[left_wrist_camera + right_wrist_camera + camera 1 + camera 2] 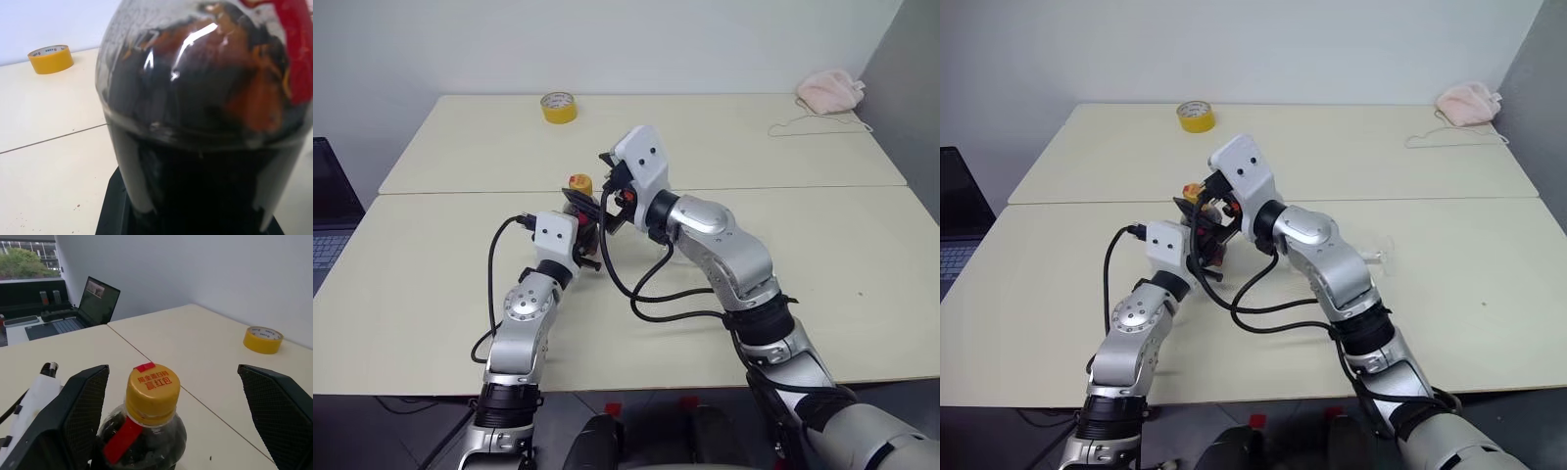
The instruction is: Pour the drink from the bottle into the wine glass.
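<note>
A small clear bottle (588,227) with a yellow-orange cap (152,390) and a red strip at the neck stands upright over the middle of the table. My left gripper (590,239) is shut on its rounded body. Dark drink (195,191) fills the lower part of the bottle. Up at cap height my right gripper (173,372) is open, one black finger (83,416) on either side of the cap and apart from it. The clear wine glass (1379,257) shows faintly on the table just past my right forearm, mostly hidden by it.
A yellow tape roll (558,107) lies at the table's far side. A pink cloth (830,90) with a thin cord rests at the far right corner. An open laptop (93,303) sits on a desk off the table's left side. A seam (460,192) joins the two tabletops.
</note>
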You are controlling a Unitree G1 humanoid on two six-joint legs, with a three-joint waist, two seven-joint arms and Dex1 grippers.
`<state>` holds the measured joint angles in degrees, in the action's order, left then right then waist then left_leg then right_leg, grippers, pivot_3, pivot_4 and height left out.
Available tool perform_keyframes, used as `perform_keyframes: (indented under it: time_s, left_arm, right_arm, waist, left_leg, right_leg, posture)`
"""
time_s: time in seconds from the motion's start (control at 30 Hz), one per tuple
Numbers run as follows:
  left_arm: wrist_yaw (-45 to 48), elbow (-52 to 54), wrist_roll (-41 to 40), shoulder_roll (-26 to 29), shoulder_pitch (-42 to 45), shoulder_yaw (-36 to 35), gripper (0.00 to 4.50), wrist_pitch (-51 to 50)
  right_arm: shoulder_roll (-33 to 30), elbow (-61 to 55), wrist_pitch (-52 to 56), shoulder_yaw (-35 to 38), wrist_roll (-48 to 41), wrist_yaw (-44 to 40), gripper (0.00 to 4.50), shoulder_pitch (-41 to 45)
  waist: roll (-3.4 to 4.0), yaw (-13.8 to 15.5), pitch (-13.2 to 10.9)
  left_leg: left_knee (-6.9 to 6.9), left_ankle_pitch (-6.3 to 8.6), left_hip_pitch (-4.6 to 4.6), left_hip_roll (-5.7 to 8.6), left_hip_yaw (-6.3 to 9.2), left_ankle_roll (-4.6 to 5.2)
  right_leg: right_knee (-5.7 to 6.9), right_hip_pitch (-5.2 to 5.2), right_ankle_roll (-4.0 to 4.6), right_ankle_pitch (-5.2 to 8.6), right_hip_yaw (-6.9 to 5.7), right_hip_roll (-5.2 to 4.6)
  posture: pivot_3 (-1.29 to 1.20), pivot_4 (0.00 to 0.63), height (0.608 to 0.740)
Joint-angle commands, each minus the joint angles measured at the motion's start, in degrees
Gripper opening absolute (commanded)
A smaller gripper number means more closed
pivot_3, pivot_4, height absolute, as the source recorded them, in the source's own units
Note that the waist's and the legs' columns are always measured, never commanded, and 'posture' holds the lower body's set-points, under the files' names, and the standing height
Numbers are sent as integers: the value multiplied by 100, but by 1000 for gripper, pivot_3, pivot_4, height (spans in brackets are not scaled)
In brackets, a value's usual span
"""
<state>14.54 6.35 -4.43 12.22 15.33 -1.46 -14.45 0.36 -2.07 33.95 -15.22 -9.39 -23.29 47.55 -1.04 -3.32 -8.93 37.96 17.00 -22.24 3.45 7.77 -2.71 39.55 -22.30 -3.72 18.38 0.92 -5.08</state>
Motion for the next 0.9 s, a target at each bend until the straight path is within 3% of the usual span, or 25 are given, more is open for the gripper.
perform_keyframes:
  time_s: [0.03,0.9]
  left_arm:
    - [4,278,-19,7,81,-6,791,198]
    - [-1,271,-48,39,98,-13,791,193]
  right_arm:
    - [20,-56,-206,82,88,59,4500,140]
    - [-609,-677,190,375,66,9,4500,-402]
  waist:
    - [0,0,0]
    - [0,4,0]
  left_leg:
    - [0,0,0,0,0,0]
    - [0,0,0,1,0,0]
  right_leg:
    - [0,0,0,0,0,0]
    - [0,1,0,0,0,0]
  posture:
    - [0,150,740]
    - [0,150,740]
